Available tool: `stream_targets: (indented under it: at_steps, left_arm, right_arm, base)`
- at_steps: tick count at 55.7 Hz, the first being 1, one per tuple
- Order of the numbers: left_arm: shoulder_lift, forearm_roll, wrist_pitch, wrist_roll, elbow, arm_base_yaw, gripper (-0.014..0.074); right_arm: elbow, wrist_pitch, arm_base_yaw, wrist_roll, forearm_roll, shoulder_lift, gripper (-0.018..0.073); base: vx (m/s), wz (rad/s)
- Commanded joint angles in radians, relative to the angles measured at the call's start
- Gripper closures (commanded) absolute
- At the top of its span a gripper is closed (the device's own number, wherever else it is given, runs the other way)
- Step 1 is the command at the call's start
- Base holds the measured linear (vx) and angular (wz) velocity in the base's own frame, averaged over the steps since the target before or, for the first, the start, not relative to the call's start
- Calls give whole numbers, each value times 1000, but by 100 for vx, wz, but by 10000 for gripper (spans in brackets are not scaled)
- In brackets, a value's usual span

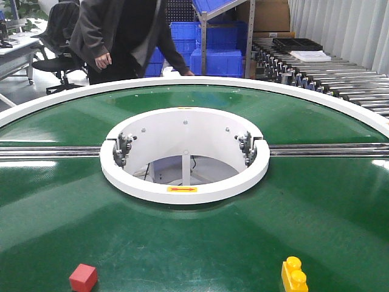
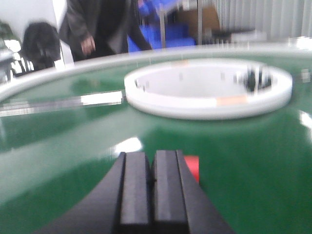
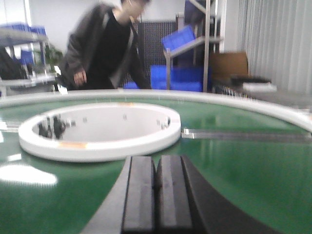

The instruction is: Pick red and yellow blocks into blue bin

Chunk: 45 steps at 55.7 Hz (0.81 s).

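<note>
You can read no words or numbers here. The only sign you see is a small yellow sticker [image 1: 182,189] with a red arrow, on the front of the white round ring [image 1: 115,177].

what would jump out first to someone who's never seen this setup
The big glossy round green table with a white ring at its centre fills the front view. Two bright toys stand out near its closest edge: a red cube at the left and a yellow studded brick at the right, well apart. A person in a dark jacket leans over the far rim, with blue crates behind.
</note>
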Motion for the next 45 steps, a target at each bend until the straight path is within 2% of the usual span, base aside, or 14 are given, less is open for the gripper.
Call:
stream_targets:
  at_steps: [1,4,7,12,18,30,37,45]
  left_arm:
    - [-16,-44,-227,-47,-28,-8,594]
    - [-16,-43,-330,-71,-32,-8,594]
    - [-16,-43,-365,-87,-64,-8,594]
    - [-12,-43,-283,-105,-162,-8,594]
    - [57,-27,-122,-81,-374,-8,594]
    - [463,-25,-1,-57,-766,-8,594]
    - [667,-25,-1,-57,-868,-8,594]
    - [797,-25,-48,-57,-885,-8,594]
  right_arm:
    - [-6,-172,-5,2,-6,-12,569]
    - [-44,-166,-5,10,-6,-12,569]
    - [-96,-125,-5,14,-6,-12,569]
    - [-249,-16,-5,-24,-20,-1,569]
    - [-471,108,-5,-96,-25,96,569]
    - [-794,157,-5,-99,-9,451,569]
    - [-874,148,-5,-99,-9,619,569]
    - [-881,140,-5,-99,-9,708,569]
  base:
    - [0,0]
    - [0,0]
    - [0,0]
    - [0,0]
    - [0,0]
    - [0,0]
    - [0,0]
    - [0,0]
